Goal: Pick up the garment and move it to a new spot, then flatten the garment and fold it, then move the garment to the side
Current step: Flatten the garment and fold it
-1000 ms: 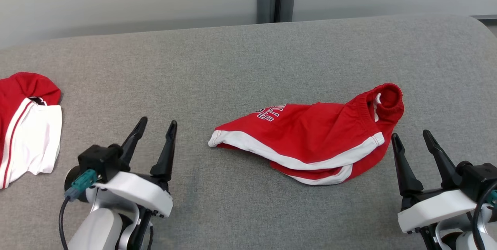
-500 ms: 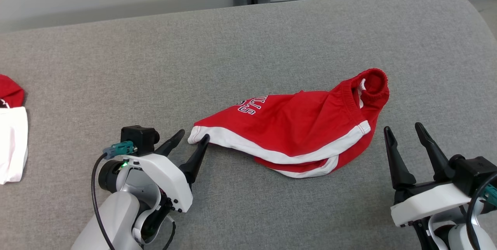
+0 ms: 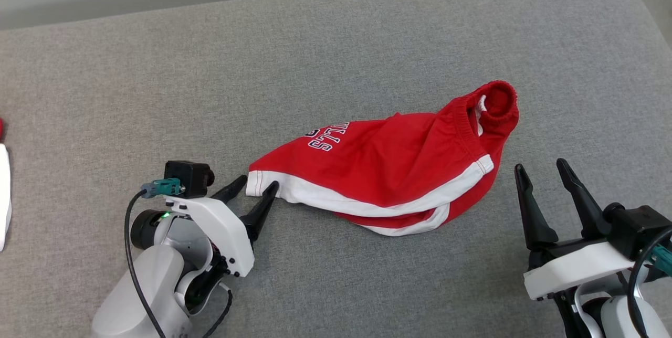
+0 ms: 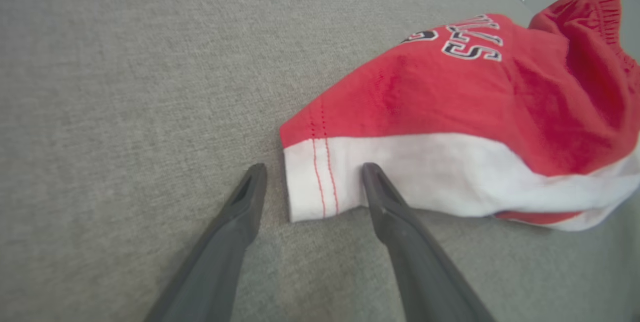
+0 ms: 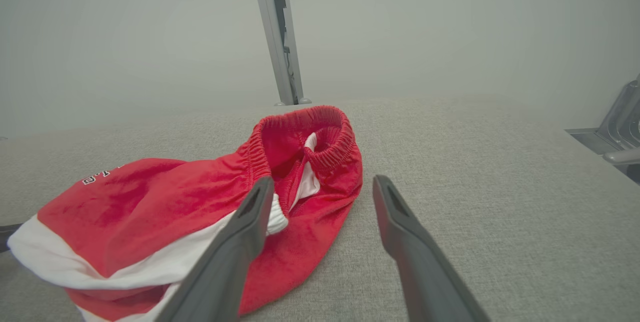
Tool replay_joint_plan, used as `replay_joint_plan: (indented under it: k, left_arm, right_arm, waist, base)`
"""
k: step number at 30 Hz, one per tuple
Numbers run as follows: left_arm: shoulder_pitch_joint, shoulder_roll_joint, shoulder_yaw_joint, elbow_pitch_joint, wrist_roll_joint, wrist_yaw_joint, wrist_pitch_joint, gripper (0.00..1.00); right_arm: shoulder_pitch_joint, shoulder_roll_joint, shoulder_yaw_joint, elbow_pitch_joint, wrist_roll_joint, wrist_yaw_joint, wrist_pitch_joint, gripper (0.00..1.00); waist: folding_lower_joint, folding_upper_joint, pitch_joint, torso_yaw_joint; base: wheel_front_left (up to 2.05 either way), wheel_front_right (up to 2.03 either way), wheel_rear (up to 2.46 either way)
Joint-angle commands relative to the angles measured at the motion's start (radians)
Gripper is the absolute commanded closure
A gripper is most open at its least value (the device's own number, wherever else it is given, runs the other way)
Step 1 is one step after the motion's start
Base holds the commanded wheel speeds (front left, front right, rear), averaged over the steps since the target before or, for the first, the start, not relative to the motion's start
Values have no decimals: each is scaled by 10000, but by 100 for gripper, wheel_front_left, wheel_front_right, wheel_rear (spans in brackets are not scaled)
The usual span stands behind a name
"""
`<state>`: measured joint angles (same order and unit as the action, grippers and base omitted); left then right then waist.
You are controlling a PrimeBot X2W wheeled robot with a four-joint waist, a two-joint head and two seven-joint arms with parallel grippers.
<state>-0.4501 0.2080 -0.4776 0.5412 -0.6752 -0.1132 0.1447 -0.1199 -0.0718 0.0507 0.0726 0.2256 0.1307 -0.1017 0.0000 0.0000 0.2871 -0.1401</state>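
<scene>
The crumpled red garment (image 3: 388,170), soft knit with white bands and a gathered elastic waist, lies near the middle of the grey woven table (image 3: 367,39). The left end effector (image 3: 258,181) stands wide open astride the white hem corner, perhaps touching it. The right end effector (image 3: 540,165) is wide open and empty, near the waist end.

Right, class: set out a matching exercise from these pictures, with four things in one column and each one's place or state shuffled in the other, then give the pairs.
Column A
1. left gripper
2. right gripper
3. red shorts
4. waistband

Column B
a. bunched and raised at the right end
b. open, white hem corner between its fingers
c. crumpled on the grey fabric surface
d. open, touching nothing

Pairs: 1-b, 2-d, 3-c, 4-a
</scene>
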Motion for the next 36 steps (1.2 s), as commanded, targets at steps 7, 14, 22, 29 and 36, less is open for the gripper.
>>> replay_joint_plan:
  k: [7,14,22,29,36]
  left_arm:
    - [-230,177,-351,338,118,-94,-123,100]
    - [-428,261,-437,131,218,-85,-254,100]
    - [-614,161,-588,-26,304,-47,-319,100]
    - [-780,124,-663,-24,336,-65,-533,100]
    - [-830,194,-596,-140,427,-18,-1043,100]
  right_arm:
    - [-95,-127,-12,85,-69,2,-20,0]
    - [-207,-361,475,110,19,2,243,0]
    - [-850,-916,1251,701,246,2,609,0]
    - [-1183,-1276,1709,1168,457,2,846,37]
    - [-1157,-1518,2039,949,688,2,1019,100]
  waist:
    - [0,0,17,-42]
    - [0,0,87,129]
    - [0,0,275,365]
    - [0,0,355,562]
    - [0,0,293,571]
  base:
    - [0,0,0]
    - [0,0,0]
    - [0,0,0]
    - [0,0,0]
    - [0,0,0]
